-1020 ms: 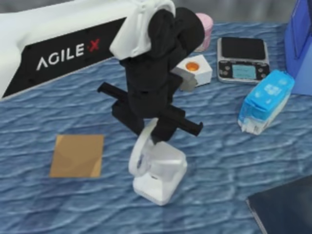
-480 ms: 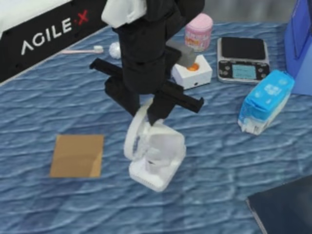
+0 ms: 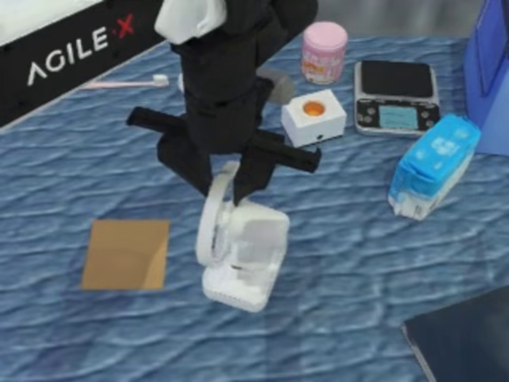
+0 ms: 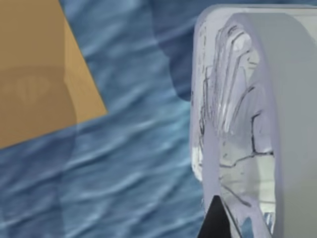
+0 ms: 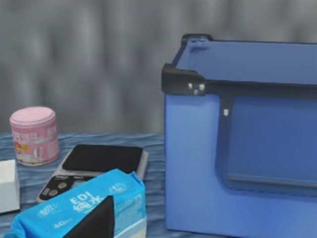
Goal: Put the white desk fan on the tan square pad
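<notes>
Top view shows the left gripper (image 3: pixel 224 185) pinching the fan (image 3: pixel 238 253) by its thin ring, right of the pad (image 3: pixel 127 254) and apart from it. Held that way, the heavy base could swing or slip loose, landing off-pad.

Overhead view downward, left wrist view close, sharing pad (image 3: pixel 126 255)

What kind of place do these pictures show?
Probably a simulated tabletop test bench: a blue cloth strewn with unrelated items, such as a fan, a scale and a blue crate, under an AgileX arm.
</notes>
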Controlling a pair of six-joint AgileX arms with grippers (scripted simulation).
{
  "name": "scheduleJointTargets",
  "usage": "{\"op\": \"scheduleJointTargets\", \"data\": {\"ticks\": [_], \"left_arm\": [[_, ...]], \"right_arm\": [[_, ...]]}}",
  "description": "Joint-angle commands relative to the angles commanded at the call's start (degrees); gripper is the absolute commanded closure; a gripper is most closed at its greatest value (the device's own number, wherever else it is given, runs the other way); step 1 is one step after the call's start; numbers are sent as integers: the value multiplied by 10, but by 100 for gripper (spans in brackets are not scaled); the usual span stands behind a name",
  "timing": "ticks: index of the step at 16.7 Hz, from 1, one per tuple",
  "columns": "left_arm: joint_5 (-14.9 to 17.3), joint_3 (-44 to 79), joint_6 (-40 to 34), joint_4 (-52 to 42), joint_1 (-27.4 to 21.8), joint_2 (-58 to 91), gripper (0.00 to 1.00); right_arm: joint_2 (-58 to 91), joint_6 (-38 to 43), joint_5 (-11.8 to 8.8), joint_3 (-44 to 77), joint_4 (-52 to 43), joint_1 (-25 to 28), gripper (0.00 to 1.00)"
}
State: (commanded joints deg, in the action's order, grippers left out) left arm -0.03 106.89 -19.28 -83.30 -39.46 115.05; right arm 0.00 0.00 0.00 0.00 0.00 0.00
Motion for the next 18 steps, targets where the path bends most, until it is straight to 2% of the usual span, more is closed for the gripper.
{"op": "scheduleJointTargets", "data": {"ticks": [4,13,16,18], "left_arm": [[-1,-23,-177,-3,36,-15,100],[-5,-116,-698,17,145,-92,100],[-5,-147,-820,28,176,-120,100],[-5,-161,-871,34,191,-135,100]], "right_arm": [[0,0,0,0,0,0,0],[0,0,0,0,0,0,0],[0,0,0,0,0,0,0],[0,0,0,0,0,0,0]]}}
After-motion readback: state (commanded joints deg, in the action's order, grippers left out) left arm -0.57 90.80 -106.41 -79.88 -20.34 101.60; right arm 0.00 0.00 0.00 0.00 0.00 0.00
